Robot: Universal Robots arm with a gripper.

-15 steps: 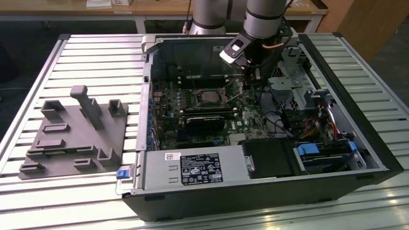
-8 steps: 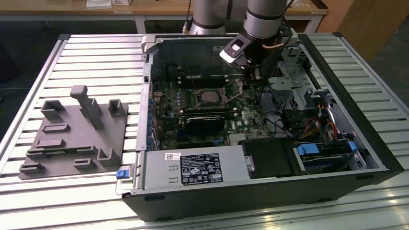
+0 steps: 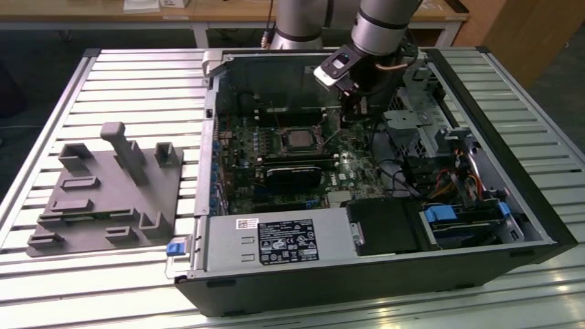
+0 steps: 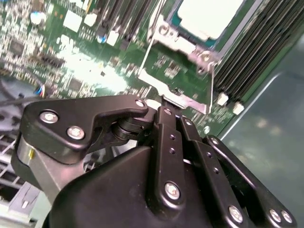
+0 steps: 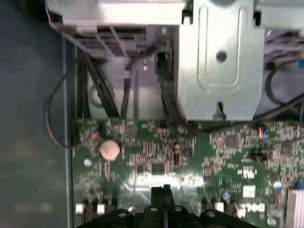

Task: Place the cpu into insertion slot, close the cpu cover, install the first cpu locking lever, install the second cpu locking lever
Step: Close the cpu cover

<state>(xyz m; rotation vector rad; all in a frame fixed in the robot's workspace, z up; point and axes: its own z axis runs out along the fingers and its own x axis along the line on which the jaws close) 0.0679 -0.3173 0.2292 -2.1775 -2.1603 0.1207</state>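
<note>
One arm: the gripper (image 3: 355, 110) is reaching down into the open computer case (image 3: 366, 288), toward 1 o'clock of the exterior view's middle.
Claw: the fingers are pressing together in both wrist views (image 4: 167, 105) (image 5: 164, 190), and nothing is showing between them.
Cpu: the cpu (image 4: 209, 16) is lying flat in the insertion slot (image 3: 300, 129), its pale top showing through the frame.
Slot place: in the exterior view the slot is sitting at about 8 o'clock from the gripper, on the green motherboard (image 3: 352, 175).
Cover: the cpu cover (image 4: 183, 43) is looking swung up off the chip, so only the first step is reading as done.
Contact: in the second wrist view the fingertips are meeting a bright metal strip (image 4: 190, 103) at the socket's edge. I cannot tell whether they are touching it or just beside it.
Step in hand: judging by this, the cpu cover is being worked, to close it.
Next move is calling for: a steady push with the closed tips, swinging the cover over and down onto the cpu and keeping off the small parts around it.
Risk: the tips may be sliding off the thin metal onto the board.
Around: a coin battery (image 5: 109, 149) and a metal drive cage (image 5: 218, 57) are showing in the first wrist view.
Outside the case: a grey fixture (image 3: 101, 199) is lying at 9 o'clock of the case, well apart from the work.
</note>
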